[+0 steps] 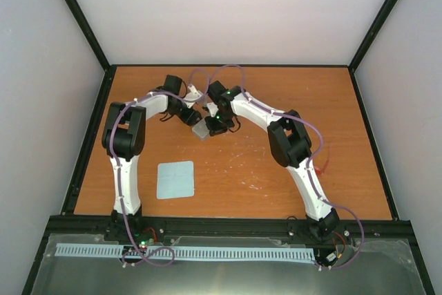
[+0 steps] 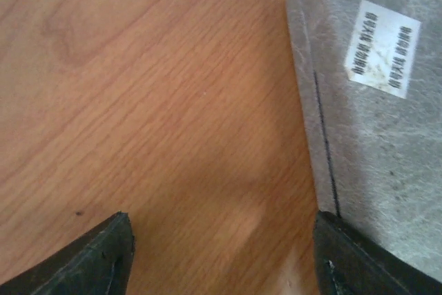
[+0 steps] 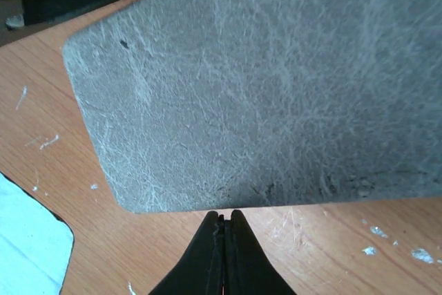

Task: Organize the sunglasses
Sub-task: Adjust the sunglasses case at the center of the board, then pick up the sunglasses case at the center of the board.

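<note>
The sunglasses are hidden in every view. A grey case (image 1: pixel 201 130) lies on the table between my two grippers. In the left wrist view the grey case (image 2: pixel 373 101) fills the right side, with a barcode sticker (image 2: pixel 382 48) on it. My left gripper (image 2: pixel 221 253) is open over bare wood, its right finger at the case's edge. In the right wrist view the grey case (image 3: pixel 276 81) spans most of the frame. My right gripper (image 3: pixel 225 216) is shut, its tips at the case's near edge with nothing visible between them.
A pale blue square cloth (image 1: pixel 175 179) lies flat on the wooden table (image 1: pixel 276 170) nearer the left arm's base; its corner shows as the pale blue cloth (image 3: pixel 27 240) in the right wrist view. Black frame rails border the table.
</note>
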`<state>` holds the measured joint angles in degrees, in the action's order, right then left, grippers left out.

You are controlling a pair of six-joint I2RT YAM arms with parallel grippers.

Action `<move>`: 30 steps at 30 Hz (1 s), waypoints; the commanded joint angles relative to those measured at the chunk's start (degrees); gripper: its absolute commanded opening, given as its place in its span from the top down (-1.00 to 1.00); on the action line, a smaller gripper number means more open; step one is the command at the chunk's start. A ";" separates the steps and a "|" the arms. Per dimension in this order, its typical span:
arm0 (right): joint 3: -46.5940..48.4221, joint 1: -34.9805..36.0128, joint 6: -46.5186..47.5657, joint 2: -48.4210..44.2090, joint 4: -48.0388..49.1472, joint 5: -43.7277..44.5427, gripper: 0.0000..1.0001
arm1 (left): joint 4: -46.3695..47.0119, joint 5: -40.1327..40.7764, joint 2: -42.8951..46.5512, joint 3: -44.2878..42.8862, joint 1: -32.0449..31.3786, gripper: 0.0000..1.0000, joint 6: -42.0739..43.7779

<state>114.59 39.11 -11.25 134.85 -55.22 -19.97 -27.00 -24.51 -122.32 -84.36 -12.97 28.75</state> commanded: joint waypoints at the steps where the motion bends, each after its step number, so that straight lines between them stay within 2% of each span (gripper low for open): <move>1: -2.13 2.57 0.33 -3.60 -0.91 -0.19 0.94 | -0.25 3.39 -0.87 -3.24 -3.51 -0.50 0.71; 2: -3.75 2.36 0.09 -5.54 -0.34 0.58 0.94 | 0.46 5.38 -0.22 -2.61 -3.47 -0.60 1.02; 4: -7.18 1.38 -0.95 -10.20 0.77 1.66 0.90 | 2.43 9.22 1.84 -0.88 -3.31 -0.65 1.78; 7: -13.91 -1.99 -3.14 -19.19 2.46 3.07 0.64 | 2.64 11.09 6.00 -0.31 -3.05 -0.71 1.85; 9: -19.49 -4.92 -4.33 -25.77 4.24 4.45 0.26 | 0.40 10.12 8.07 -2.19 -3.03 -0.72 0.77; 13: -28.46 -11.83 -4.82 -36.14 7.81 7.05 0.13 | -8.29 3.64 10.31 -7.46 -3.62 -0.66 -3.00; 17: -30.75 -17.86 -3.00 -36.01 8.50 5.51 0.10 | -18.91 2.83 9.40 -11.13 -6.27 -0.59 -6.16; 20: -30.52 -20.23 -2.93 -34.80 10.08 2.91 -0.02 | -25.27 3.83 7.51 -11.96 -8.14 -0.58 -5.75; 30: -29.63 -21.08 -2.91 -33.40 13.18 0.11 -0.08 | -29.15 10.89 4.17 -14.27 -10.96 -0.60 -6.45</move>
<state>84.60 18.35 -14.37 101.97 -44.73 -18.28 -52.51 -17.23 -116.66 -95.53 -23.18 23.94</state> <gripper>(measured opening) 0.533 0.800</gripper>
